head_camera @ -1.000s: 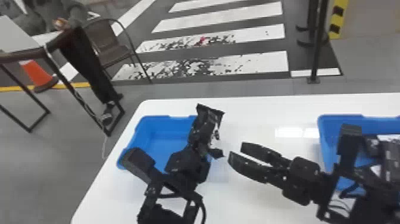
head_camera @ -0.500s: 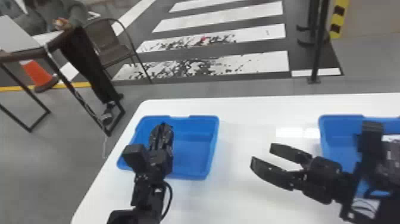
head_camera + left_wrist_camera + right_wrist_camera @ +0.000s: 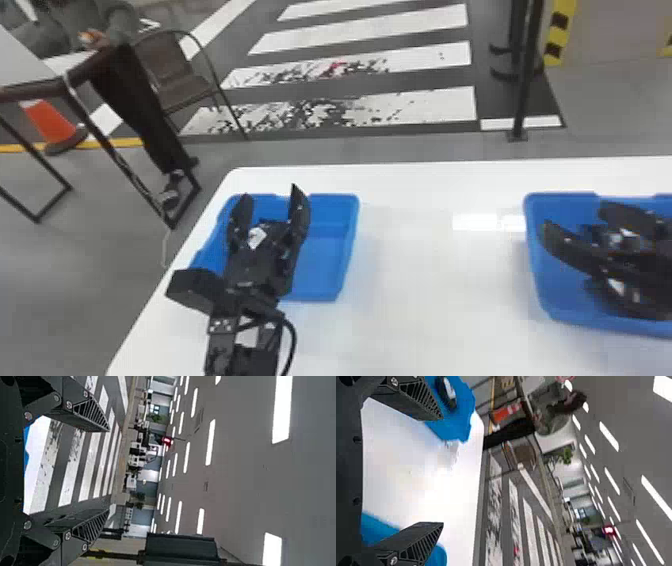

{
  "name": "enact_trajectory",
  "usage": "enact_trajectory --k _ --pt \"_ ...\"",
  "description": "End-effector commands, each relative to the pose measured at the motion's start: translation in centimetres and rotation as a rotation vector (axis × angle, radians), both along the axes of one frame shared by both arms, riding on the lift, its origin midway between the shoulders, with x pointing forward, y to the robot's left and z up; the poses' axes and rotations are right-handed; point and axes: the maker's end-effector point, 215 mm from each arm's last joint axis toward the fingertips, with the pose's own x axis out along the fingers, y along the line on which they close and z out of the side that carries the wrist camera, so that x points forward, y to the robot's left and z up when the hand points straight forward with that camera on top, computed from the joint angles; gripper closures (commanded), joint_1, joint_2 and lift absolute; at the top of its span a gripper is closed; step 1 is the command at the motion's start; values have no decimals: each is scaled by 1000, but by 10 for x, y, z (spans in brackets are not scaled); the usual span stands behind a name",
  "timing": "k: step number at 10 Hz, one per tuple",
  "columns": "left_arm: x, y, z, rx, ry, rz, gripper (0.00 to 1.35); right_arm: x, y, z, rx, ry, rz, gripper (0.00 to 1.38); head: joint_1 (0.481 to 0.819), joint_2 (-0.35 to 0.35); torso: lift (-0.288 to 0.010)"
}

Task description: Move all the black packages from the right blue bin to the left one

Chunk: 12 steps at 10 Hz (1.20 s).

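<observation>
White crosswalk stripes (image 3: 410,25) run across the dark floor at 12 o'clock in the head view, with a black post (image 3: 527,75) at 2 o'clock, a brown chair (image 3: 187,92) at 10 and an orange cone (image 3: 50,120) between 9 and 10. Overhead, the left wrist view picks up rows of bright ceiling lights (image 3: 210,441). Down front we have the white bench (image 3: 440,300), and two bins on it!

Between 7 and 8 o'clock sits the left blue bin (image 3: 332,250), and here's the left tool (image 3: 270,195) across it, fingers aimed at 12. It's released, its fingers wide apart, and its own wrist view has bare air between them, floor stripes beyond.

Over to the right blue bin (image 3: 555,300), between 3 and 4 o'clock, well apart from its partner. The right tool (image 3: 575,215) is over or inside it, I can't say which, fingers pointing between 9 and 10. Released as well: there's a broad gap between its fingers, and through it the wrist view catches white bench.

And the black packages? Tough call, folks! Dark shapes crowd the right blue bin behind that tool, all blurred together, and I cannot tell package from arm.
</observation>
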Motion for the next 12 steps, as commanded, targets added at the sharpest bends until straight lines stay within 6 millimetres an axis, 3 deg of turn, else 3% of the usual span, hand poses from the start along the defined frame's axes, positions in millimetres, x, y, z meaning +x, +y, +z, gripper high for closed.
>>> enact_trajectory --k 1,4,5,7,9,12 --pt "-15 -22 8 -52 27 -54 337 -16 -53 11 -127 -5 -177 85 695 261 -154" --pt "-27 -54 6 -87 56 -131 338 -47 -107 -2 -192 47 -466 170 695 89 -154" --pt "-26 -61 8 -87 52 -147 338 -50 -122 -20 -211 85 -528 179 695 51 -154" --pt "-25 -68 7 -86 64 -173 338 -44 -133 -70 -225 205 -547 183 695 5 -154" --pt "-23 -76 7 -93 66 -188 338 -33 -142 -100 -258 292 -553 190 695 -19 -154" --pt "-26 -78 1 -102 81 -199 338 -28 -144 -121 -267 348 -574 197 695 -44 -154"
